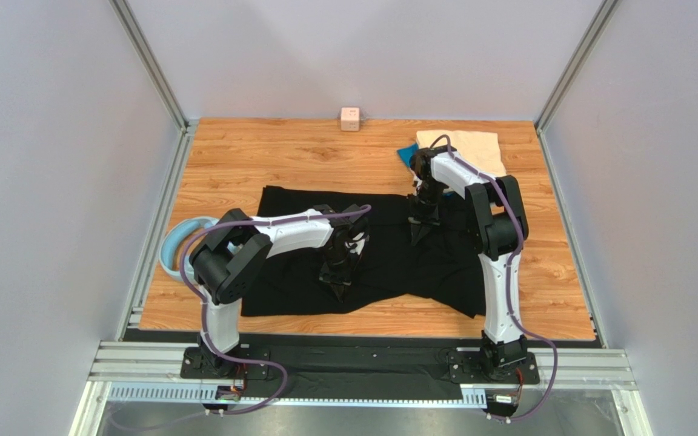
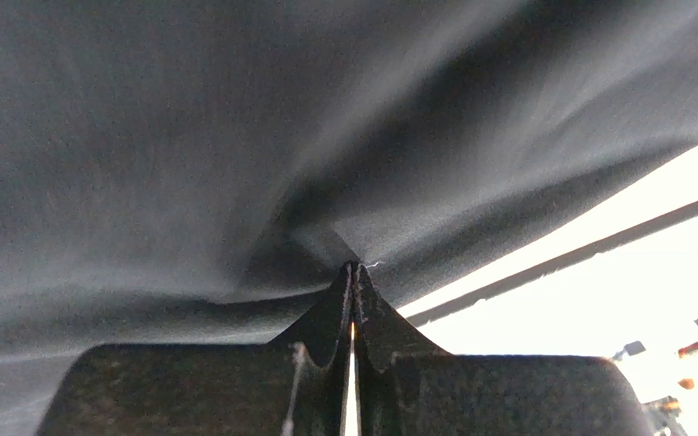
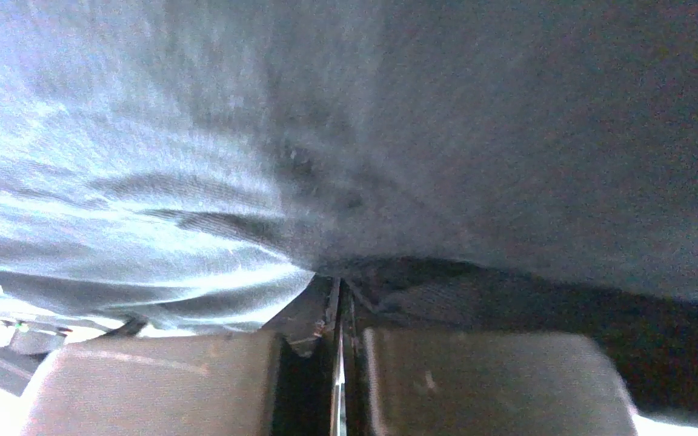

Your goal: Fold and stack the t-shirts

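The black t-shirt (image 1: 389, 263) lies spread across the middle of the wooden table. My left gripper (image 1: 337, 275) is shut on a pinch of its cloth near the front middle; the left wrist view shows the black cloth (image 2: 234, 136) drawn into creases at my left gripper's closed tips (image 2: 354, 269). My right gripper (image 1: 421, 225) is shut on the black cloth near the shirt's middle, a little right of centre; the right wrist view shows the cloth (image 3: 471, 118) bunched over my right gripper's closed tips (image 3: 336, 282). The cream-beige t-shirt (image 1: 465, 148) lies folded at the back right, with the blue t-shirt (image 1: 405, 155) peeking out at its left edge.
A light-blue plastic ring (image 1: 180, 243) sits at the table's left edge beside the left arm. A small pink cube (image 1: 350, 119) stands at the back edge. Grey walls and metal rails enclose the table (image 1: 262, 154) on three sides.
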